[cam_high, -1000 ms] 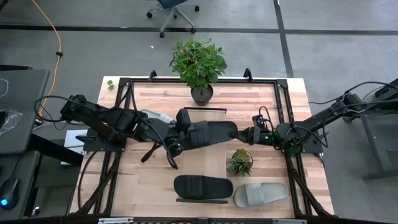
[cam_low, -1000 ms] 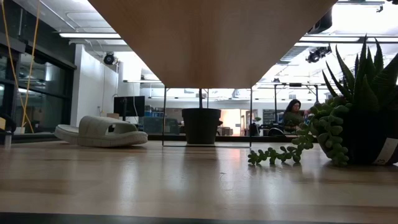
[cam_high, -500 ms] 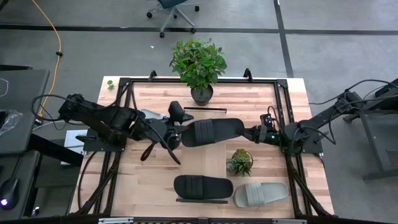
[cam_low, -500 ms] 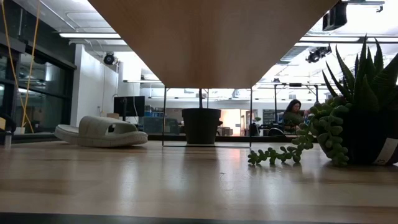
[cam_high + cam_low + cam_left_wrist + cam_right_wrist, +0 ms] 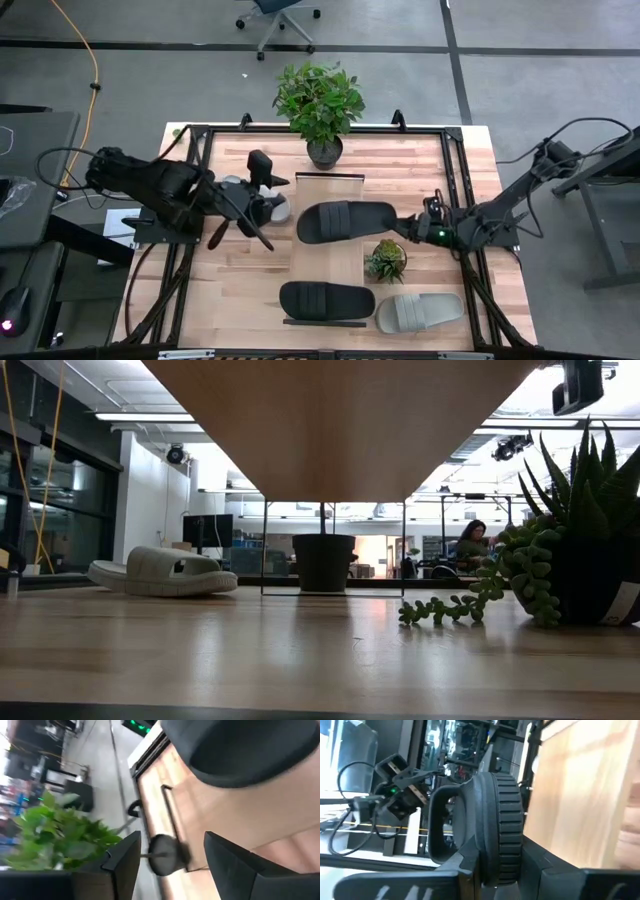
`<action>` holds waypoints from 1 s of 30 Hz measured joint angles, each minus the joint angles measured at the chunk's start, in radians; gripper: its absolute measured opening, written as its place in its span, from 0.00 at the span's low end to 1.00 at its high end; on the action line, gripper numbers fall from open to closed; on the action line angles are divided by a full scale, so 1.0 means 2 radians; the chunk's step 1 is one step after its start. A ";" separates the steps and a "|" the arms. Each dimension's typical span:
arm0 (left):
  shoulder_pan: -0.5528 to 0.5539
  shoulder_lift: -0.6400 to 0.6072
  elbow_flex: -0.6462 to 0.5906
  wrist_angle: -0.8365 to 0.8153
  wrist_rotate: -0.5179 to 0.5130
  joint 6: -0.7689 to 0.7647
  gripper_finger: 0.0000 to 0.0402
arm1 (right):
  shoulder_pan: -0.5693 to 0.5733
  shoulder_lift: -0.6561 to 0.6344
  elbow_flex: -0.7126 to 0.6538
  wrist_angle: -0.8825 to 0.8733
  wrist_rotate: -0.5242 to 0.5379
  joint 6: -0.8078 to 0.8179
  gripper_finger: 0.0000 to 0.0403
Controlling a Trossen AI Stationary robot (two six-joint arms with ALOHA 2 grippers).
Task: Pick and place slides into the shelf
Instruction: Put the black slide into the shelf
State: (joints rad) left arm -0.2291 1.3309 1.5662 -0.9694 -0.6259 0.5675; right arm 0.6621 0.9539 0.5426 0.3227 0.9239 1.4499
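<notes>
A black slide (image 5: 345, 220) lies lengthwise over the pale shelf board (image 5: 325, 262), its ribbed sole in the middle of the right wrist view. My right gripper (image 5: 408, 226) is shut on the slide's end toward the table's right. My left gripper (image 5: 276, 203) is open and stands clear of the slide's other end; in its wrist view the black slide (image 5: 240, 745) lies beyond the left gripper (image 5: 172, 870). A second black slide (image 5: 327, 300) and a grey slide (image 5: 418, 312) lie by the near edge. Another grey slide (image 5: 165, 572) rests sole-down on the table, partly under the left arm. My right gripper holds the black slide by its end toward the table's right (image 5: 392, 221), pinched between the two fingers (image 5: 540, 865). The fingers come level from the table's right, along the slide's length. Whether the slide rests on the shelf board or hangs just above it, I cannot tell.
A leafy potted plant (image 5: 320, 105) stands at the shelf's far end, its pot (image 5: 322, 562) showing under the board. A small succulent (image 5: 385, 260) sits just near-side of the right gripper. Black frame rails (image 5: 455, 180) run along the table's sides. A person sits far off in the room.
My left gripper has come off the black slide's left end and drawn back toward the table's left and far edges. The slide now shows at full length over the shelf board. My right gripper stays shut on the slide's right end and has shifted slightly toward the near-right.
</notes>
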 joint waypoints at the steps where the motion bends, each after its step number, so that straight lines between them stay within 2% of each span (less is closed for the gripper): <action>1: 0.000 -0.001 0.000 0.000 0.007 -0.016 0.50 | 0.001 0.007 0.000 0.000 0.001 0.010 0.17; 9: 0.000 -0.003 0.000 -0.065 0.032 -0.111 0.44 | 0.001 0.077 0.000 0.046 -0.004 0.052 0.17; 17: 0.000 -0.006 0.000 -0.071 0.085 -0.144 0.37 | 0.004 0.132 0.000 0.116 0.006 0.052 0.17; 23: 0.000 -0.010 0.000 -0.071 0.127 -0.155 0.33 | 0.032 0.152 0.000 0.131 0.060 0.065 0.17; 30: 0.000 -0.011 0.000 -0.071 0.134 -0.156 0.30 | 0.069 0.156 0.002 0.133 0.125 0.096 0.17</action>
State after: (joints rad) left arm -0.2298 1.3090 1.5669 -1.1122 -0.3584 0.2554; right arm 0.8006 1.2655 0.5459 0.5895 1.1729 1.6418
